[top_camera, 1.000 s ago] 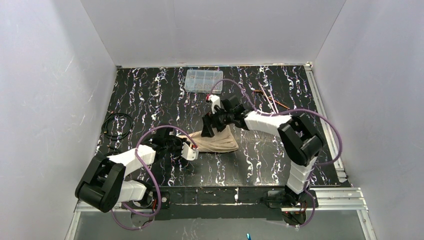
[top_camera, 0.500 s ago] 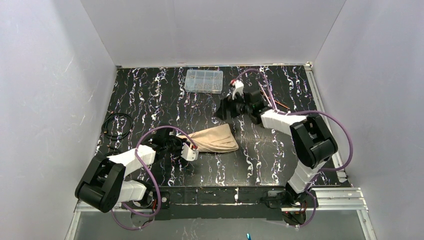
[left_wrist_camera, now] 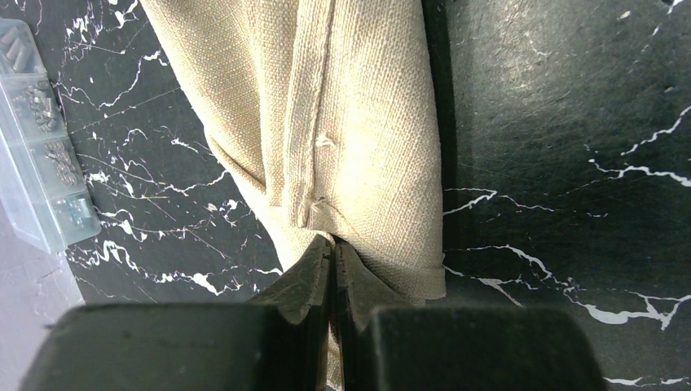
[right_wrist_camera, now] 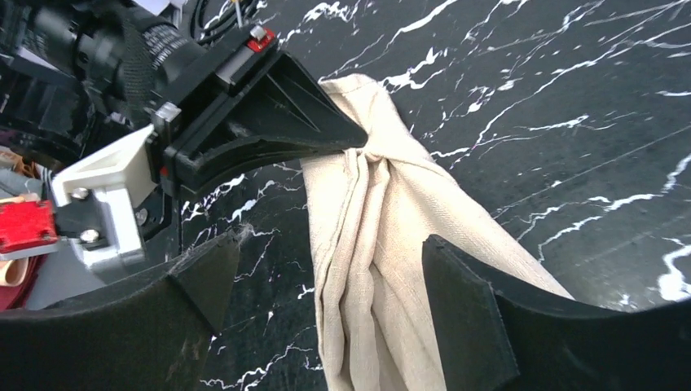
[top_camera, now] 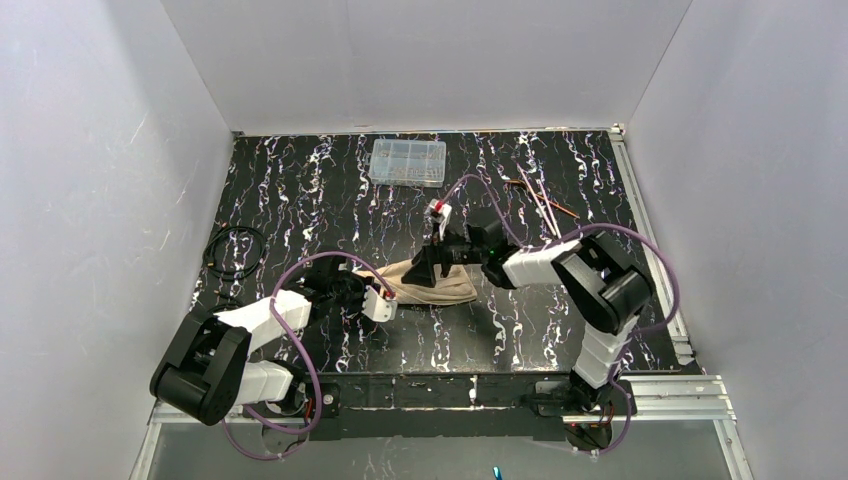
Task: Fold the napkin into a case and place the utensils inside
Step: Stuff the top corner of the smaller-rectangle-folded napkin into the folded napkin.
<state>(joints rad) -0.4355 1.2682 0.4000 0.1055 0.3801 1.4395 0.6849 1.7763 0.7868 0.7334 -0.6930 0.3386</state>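
Note:
The beige napkin (top_camera: 445, 285) lies bunched into a tapered bundle at mid-table, narrow end to the left. My left gripper (top_camera: 390, 293) is shut on that narrow end; in the left wrist view its closed tips (left_wrist_camera: 332, 247) pinch the napkin (left_wrist_camera: 358, 122) where the folds gather. My right gripper (top_camera: 425, 266) hovers open over the napkin's middle. In the right wrist view its fingers (right_wrist_camera: 456, 285) stand on either side of the napkin (right_wrist_camera: 383, 244), with the left gripper (right_wrist_camera: 354, 138) beyond. The copper utensils (top_camera: 540, 197) lie at the back right, apart from both grippers.
A clear plastic compartment box (top_camera: 407, 161) sits at the back centre, also visible in the left wrist view as a clear box (left_wrist_camera: 41, 179). A coiled black cable (top_camera: 233, 250) lies at the left. White walls enclose the dark marbled table (top_camera: 320, 200).
The right gripper left the napkin, swung to the back right half a second ago, and has now come back over the napkin, still open. The left gripper has kept its hold and place.

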